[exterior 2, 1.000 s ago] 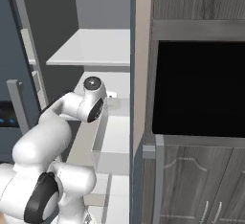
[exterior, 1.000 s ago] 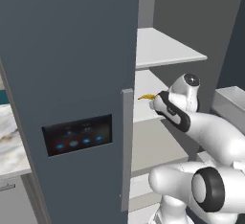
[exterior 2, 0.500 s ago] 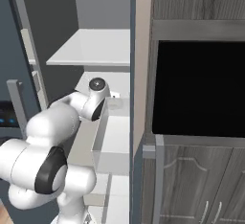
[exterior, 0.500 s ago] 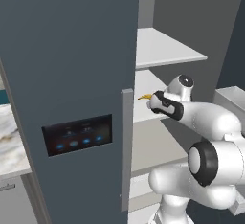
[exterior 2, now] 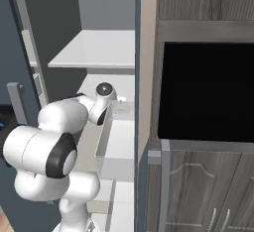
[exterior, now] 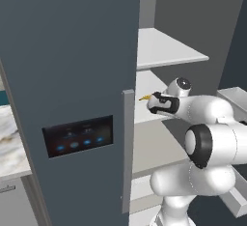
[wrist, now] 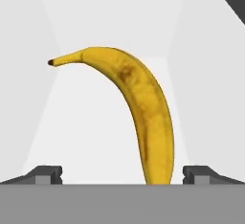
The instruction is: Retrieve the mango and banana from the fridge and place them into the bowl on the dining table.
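1. At the centre of the left base view: the fridge (exterior: 72,51), dark slate-blue, its closed door panel filling the left half, with a black control panel (exterior: 78,135) with blue lights at lower left. White inner shelves (exterior: 164,49) show at upper right. The white arm (exterior: 212,123) reaches in from lower right toward the middle shelf; a yellow tip of the banana (exterior: 144,97) shows just left of the hand.
2. At the left of the right base view: the same fridge interior with the arm at lower left, its wrist at the middle shelf. A white door bin (exterior 2: 119,142) sits centre; a dark oven front (exterior 2: 206,92) and grey cabinets (exterior 2: 208,191) fill the right.
3. In the middle of the hand view: the banana lies on the white shelf, stem at upper left, curving down to bottom centre. The gripper (wrist: 122,175) is spread wide, grasping nothing, with one fingertip (wrist: 45,174) at lower left, the other at lower right, and the banana's lower end between them.
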